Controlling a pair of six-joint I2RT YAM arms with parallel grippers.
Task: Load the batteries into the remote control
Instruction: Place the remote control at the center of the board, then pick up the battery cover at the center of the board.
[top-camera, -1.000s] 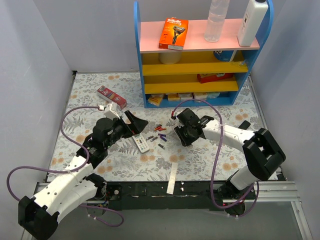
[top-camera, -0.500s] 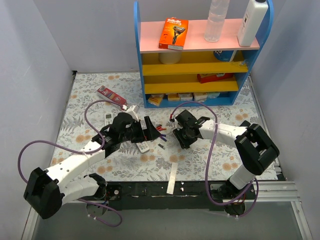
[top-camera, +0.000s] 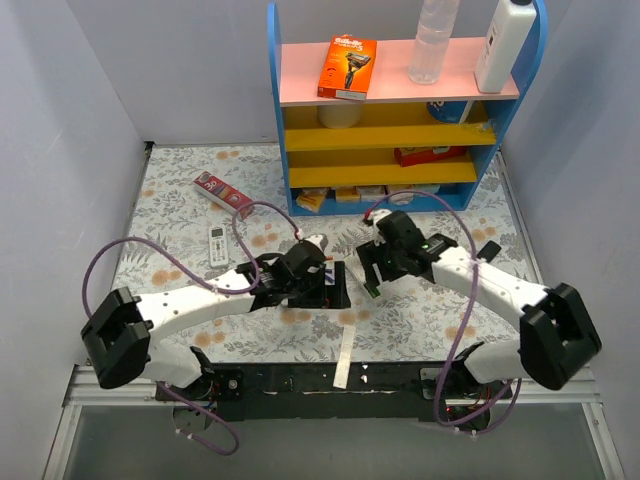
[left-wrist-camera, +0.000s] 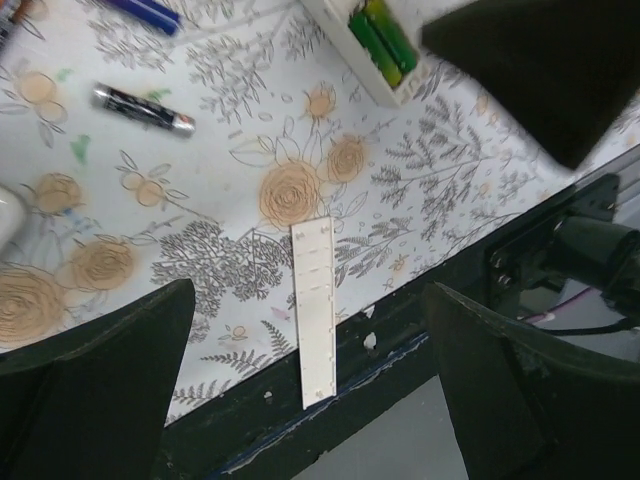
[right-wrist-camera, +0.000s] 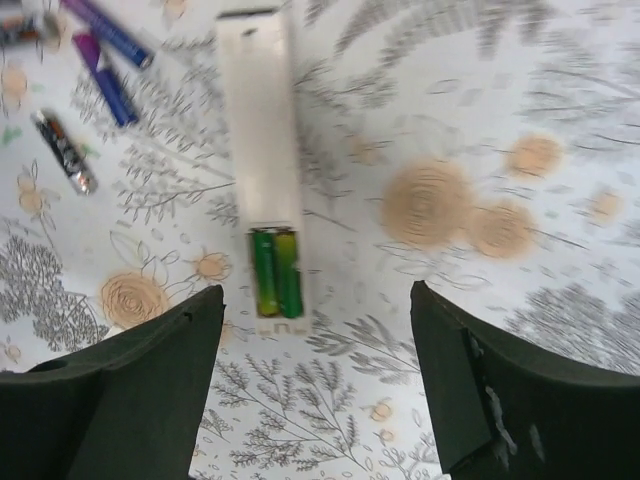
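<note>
A white remote (right-wrist-camera: 260, 130) lies face down with its battery bay open and two green batteries (right-wrist-camera: 275, 272) seated in it. Its bay end also shows in the left wrist view (left-wrist-camera: 385, 45). Loose batteries lie beside it: two blue-purple ones (right-wrist-camera: 110, 90) and a black one (right-wrist-camera: 65, 150), the black one (left-wrist-camera: 145, 110) also in the left wrist view. My right gripper (right-wrist-camera: 315, 390) is open and empty, hovering just short of the bay end (top-camera: 372, 272). My left gripper (left-wrist-camera: 310, 400) is open and empty over the front of the table (top-camera: 335, 288), close beside the right one.
A white strip (left-wrist-camera: 313, 300) lies at the table's black front rail (top-camera: 345, 355). A second white remote (top-camera: 218, 245) and a red box (top-camera: 222, 193) lie at the left. A blue shelf unit (top-camera: 400, 120) stands at the back.
My left arm has swung from the left side to the middle of the table, next to the right gripper. The right gripper has shifted slightly right.
</note>
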